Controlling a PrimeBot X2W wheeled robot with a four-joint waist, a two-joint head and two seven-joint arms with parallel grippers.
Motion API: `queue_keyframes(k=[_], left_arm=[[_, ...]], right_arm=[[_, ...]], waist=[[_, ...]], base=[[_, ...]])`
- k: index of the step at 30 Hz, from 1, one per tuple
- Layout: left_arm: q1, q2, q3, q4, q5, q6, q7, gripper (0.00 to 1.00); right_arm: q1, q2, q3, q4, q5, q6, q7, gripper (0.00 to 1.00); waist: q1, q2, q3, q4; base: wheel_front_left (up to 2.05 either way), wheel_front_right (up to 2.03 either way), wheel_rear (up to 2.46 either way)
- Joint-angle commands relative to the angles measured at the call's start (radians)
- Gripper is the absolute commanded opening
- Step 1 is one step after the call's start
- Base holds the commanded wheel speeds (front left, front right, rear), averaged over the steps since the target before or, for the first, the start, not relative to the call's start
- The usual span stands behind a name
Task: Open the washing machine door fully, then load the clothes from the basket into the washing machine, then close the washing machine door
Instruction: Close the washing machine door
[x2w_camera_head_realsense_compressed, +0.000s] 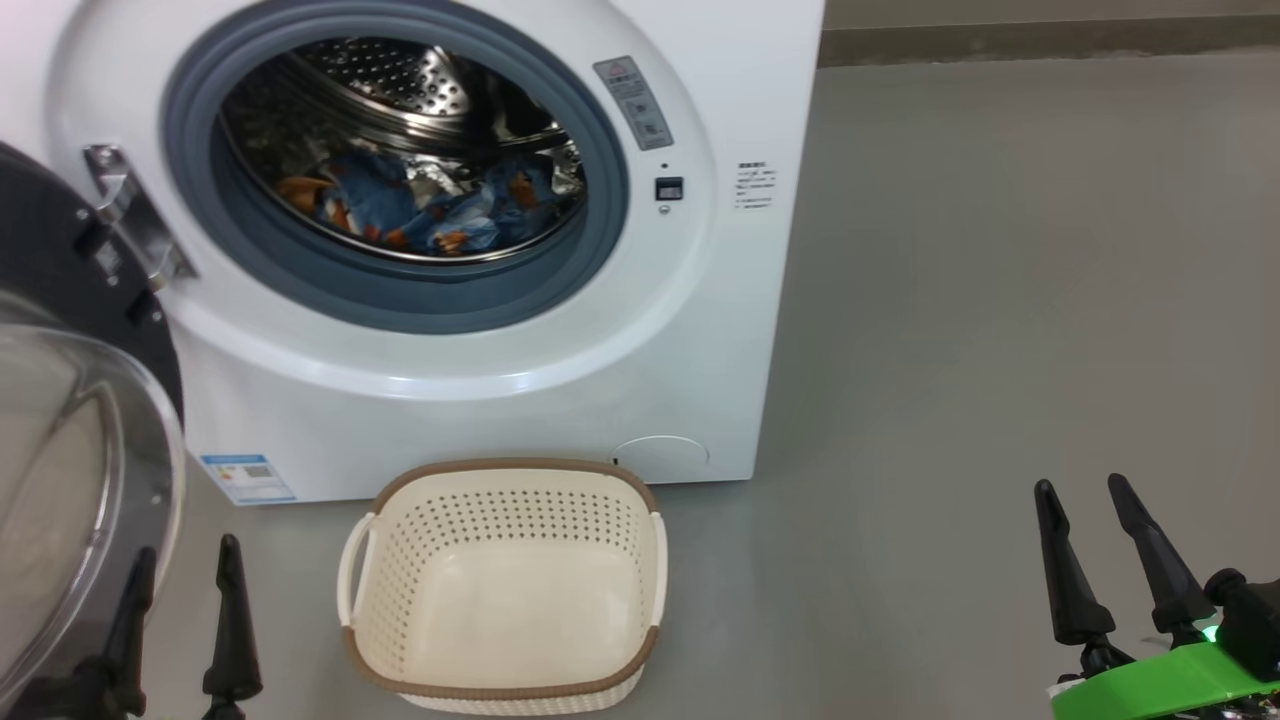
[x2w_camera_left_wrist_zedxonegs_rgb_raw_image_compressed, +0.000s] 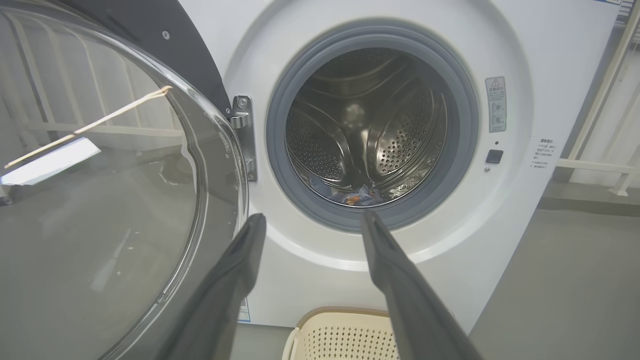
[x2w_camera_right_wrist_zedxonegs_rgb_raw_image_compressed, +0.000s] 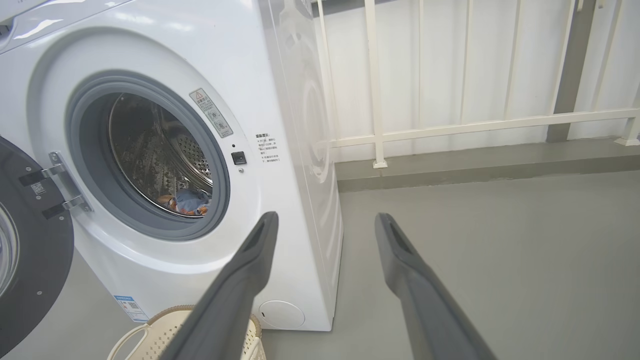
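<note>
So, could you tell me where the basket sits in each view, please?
Head view: basket at bottom centre, before the washer.
Left wrist view: basket at bottom edge, centre.
Right wrist view: basket at bottom edge, left of centre.
Shared landmark: the washer's grey ring, above the basket throughout.

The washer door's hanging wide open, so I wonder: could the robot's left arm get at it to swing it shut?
Probably yes: the left fingers stand open right beside the washing machine door, with nothing between them.

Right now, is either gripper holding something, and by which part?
Nothing is held. The left gripper and the right gripper are open and empty; the clothes lie inside the washing machine.
</note>
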Motion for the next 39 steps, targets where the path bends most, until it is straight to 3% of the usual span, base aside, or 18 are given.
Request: queue_keyframes(k=[1, 14, 29, 39], left_arm=[[-0.002, 0.007, 0.043, -0.036, 0.013, -0.005, -0.006, 1.00], [0.042, -0.054, 0.111, -0.056, 0.043, -0.005, -0.006, 1.00], [0.059, -0.079, 0.153, -0.071, 0.041, -0.005, -0.006, 1.00], [0.076, -0.085, 0.172, -0.076, 0.027, -0.005, -0.006, 1.00]], right_arm=[[-0.018, -0.022, 0.029, -0.030, -0.001, 0.006, -0.008, 1.00], [-0.051, -0.040, 0.090, -0.036, 0.002, 0.006, -0.008, 1.00], [-0.081, -0.052, 0.163, -0.029, 0.010, 0.006, -0.008, 1.00], [-0.097, -0.059, 0.197, -0.021, 0.012, 0.006, -0.008, 1.00]], waist=[[0.0000, -0.0001, 0.001, 0.024], [0.0000, -0.0001, 0.006, 0.171], [0.0000, -0.0001, 0.008, 0.368], [0.0000, -0.0001, 0.005, 0.452]], base=[[0.00, 0.00, 0.00], [0.00, 0.00, 0.00], [0.00, 0.00, 0.00], [0.00, 0.00, 0.00]])
